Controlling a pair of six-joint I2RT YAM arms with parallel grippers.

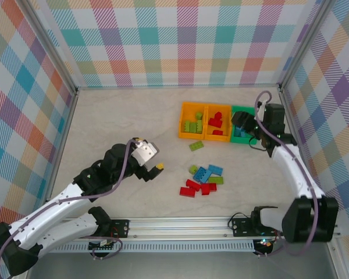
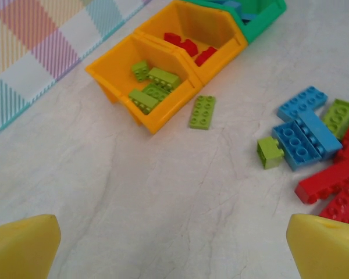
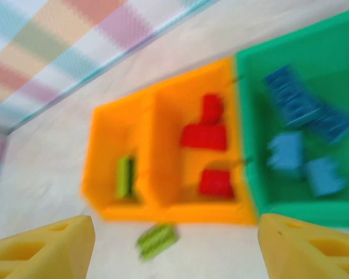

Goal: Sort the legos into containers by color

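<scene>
**Tool state.** The left gripper (image 1: 154, 170) is spread wide, with nothing between its yellow fingers. The right gripper (image 3: 175, 244) is also spread and carries nothing.

**Work position.** The reference is the loose pile (image 1: 200, 179) of unsorted red, light blue and lime green bricks.
- Beyond the pile stand the three bins, touching side by side. The left orange bin (image 2: 113, 81) holds lime green bricks, the middle orange bin (image 2: 227, 49) holds red, and the green bin (image 3: 302, 214) holds blue.
- Between the pile and the bins, slightly left of the pile, lies a single lime green brick (image 1: 196, 146). It lies flat, apart from both.

**Governing relation.**
- The left gripper sits just left of the pile, at about the pile's depth on the table.
- The right gripper hangs beyond the pile and to its right, over the green bin.
- The left arm is therefore judged the nearer tool for the next pick.
- From the left gripper, the pile lies to the right.
- In the left wrist view, the single lime green brick's long axis runs almost straight away from the camera. A grasp across its short width would need little wrist rotation.
</scene>
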